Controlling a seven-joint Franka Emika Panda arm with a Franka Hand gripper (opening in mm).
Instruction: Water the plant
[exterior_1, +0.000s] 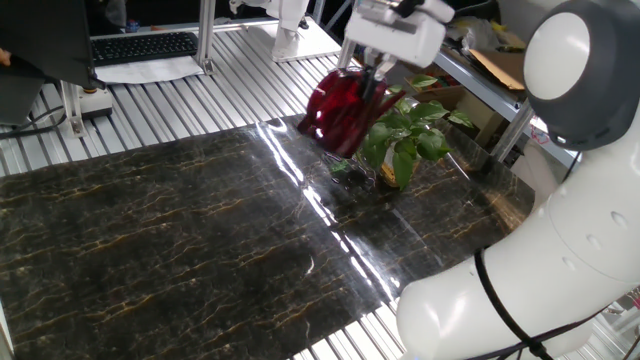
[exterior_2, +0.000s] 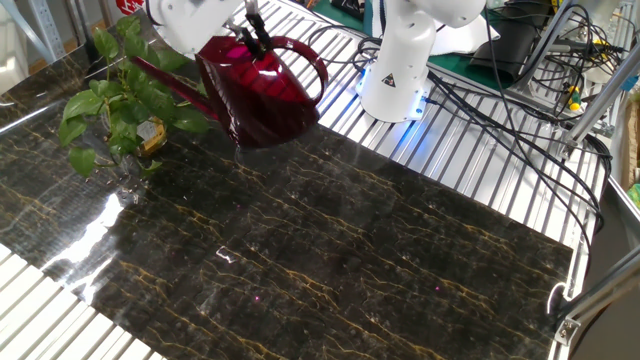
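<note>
1. Above the dark surface (exterior_2: 400, 260), the red watering can (exterior_2: 262, 95) is held tight by the closed claw (exterior_2: 250, 22).
2. Its spout points up toward the plant (exterior_1: 405, 135), at the surface's far corner.
3. No water can be seen; pouring seems not yet begun.

You were working in a robotics lab — a dark marble-patterned slab (exterior_2: 380, 250) lay on a slatted aluminium bench (exterior_1: 150, 110), cable bundles (exterior_2: 500, 110) trailed at the far right, and a keyboard (exterior_1: 145, 45) sat far left.
</note>
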